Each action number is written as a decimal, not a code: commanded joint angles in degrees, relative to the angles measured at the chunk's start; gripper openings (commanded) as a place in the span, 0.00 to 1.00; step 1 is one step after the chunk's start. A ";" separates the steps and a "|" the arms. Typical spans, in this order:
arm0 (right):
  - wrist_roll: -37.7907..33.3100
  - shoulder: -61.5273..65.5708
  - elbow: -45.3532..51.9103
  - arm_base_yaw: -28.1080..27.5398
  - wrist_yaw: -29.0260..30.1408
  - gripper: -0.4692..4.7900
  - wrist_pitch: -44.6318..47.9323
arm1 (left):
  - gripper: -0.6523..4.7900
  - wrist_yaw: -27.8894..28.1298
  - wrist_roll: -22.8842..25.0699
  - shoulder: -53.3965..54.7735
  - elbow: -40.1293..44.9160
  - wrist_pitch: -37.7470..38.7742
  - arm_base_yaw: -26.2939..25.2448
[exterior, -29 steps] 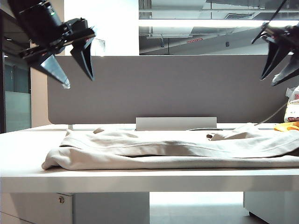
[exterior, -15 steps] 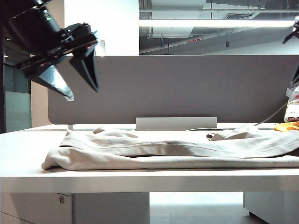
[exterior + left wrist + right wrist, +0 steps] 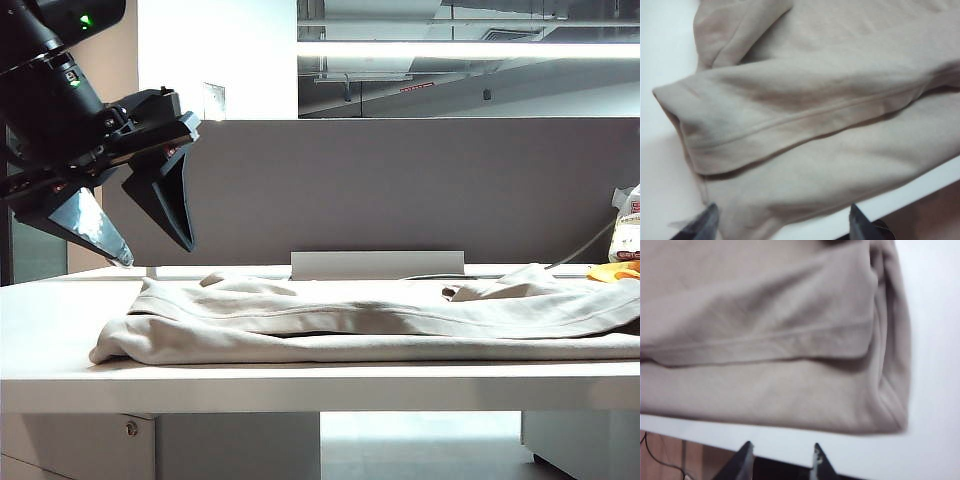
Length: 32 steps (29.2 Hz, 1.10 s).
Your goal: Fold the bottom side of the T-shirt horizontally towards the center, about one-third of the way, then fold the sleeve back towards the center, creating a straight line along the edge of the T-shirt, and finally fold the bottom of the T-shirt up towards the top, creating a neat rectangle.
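Left claw (image 3: 150,240) is hanging in the air above the T-shirt's (image 3: 380,320) left end, jaws spread wide, gripping nothing, touching nothing. In the left wrist view only its two fingertips (image 3: 702,226) are showing, clear of the cloth.

Right claw (image 3: 781,454) is hovering over the T-shirt's other end, out past the worktop's (image 3: 935,340) front edge; jaws standing partly apart, nothing between them.

T-shirt is lying folded along the white worktop (image 3: 300,385), spanning nearly its whole width. The hemmed edge (image 3: 805,117) with its stitch line is running along the top layer.

A grey partition (image 3: 400,190) is standing behind the T-shirt. A yellow and white packet (image 3: 628,240) is sitting beyond the T-shirt's right end. Ceiling light strips are glowing above the partition.
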<state>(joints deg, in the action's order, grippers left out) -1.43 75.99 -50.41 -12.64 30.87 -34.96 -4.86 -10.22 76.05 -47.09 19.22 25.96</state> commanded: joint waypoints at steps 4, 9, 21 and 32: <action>-0.04 -0.24 2.01 -0.74 -0.57 0.51 2.45 | 0.76 0.15 -0.31 -0.28 1.51 0.15 0.04; -0.04 -0.20 2.08 -0.74 -1.75 0.51 3.26 | 0.87 0.39 -0.98 -0.28 3.15 -0.50 0.04; 0.15 0.00 2.08 -0.74 -9.40 0.63 3.85 | 0.96 1.05 -1.90 -0.24 4.83 -2.25 0.00; -0.04 7.50 2.21 -0.26 -8.92 0.63 3.13 | 0.96 1.22 -2.95 0.28 4.83 -2.64 -0.07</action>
<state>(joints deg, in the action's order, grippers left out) -1.48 83.22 -48.16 -12.88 21.06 -32.03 -3.84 -12.75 76.12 -42.19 17.30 25.93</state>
